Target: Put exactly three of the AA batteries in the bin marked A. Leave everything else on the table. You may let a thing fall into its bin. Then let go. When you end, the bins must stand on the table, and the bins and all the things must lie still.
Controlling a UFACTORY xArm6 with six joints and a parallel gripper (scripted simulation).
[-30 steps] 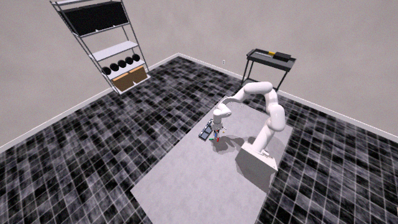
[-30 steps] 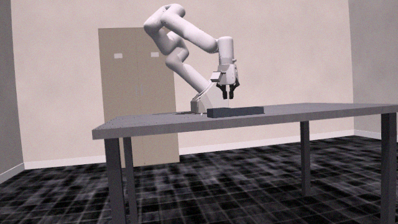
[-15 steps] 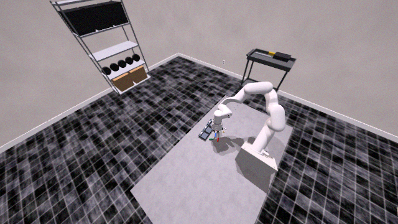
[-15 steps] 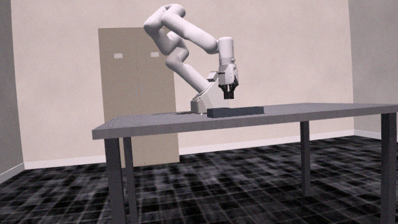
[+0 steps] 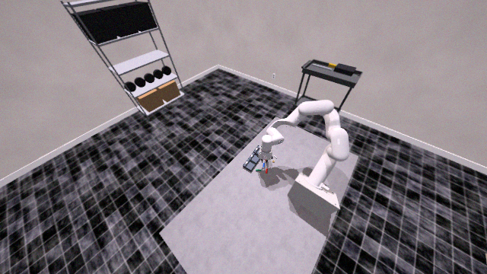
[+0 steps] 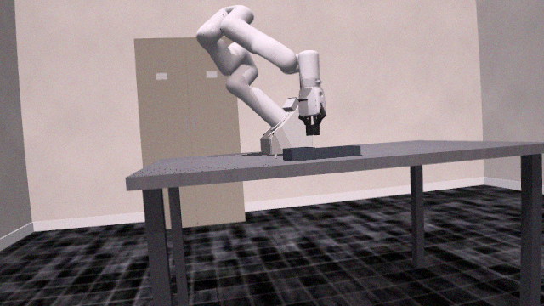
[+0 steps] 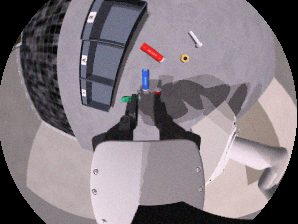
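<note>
My gripper (image 7: 145, 100) hangs above the table, its fingers a narrow gap apart with nothing between them; it also shows in the exterior view (image 6: 313, 129). Just beyond the fingertips lies a blue battery (image 7: 145, 79). A green battery (image 7: 129, 98) lies by the left fingertip and a small red piece (image 7: 157, 91) by the right one. A red battery (image 7: 152, 51) lies farther out, near the dark row of three bins (image 7: 107, 50). I cannot read the bin marks. In the top view the gripper (image 5: 265, 164) is right next to the bin row (image 5: 252, 161).
A yellow ring (image 7: 185, 58) and a small white piece (image 7: 193, 38) lie on the table beyond the batteries. The bin row (image 6: 321, 152) stands near the table's edge. The arm's base (image 5: 317, 194) is on the table behind the gripper.
</note>
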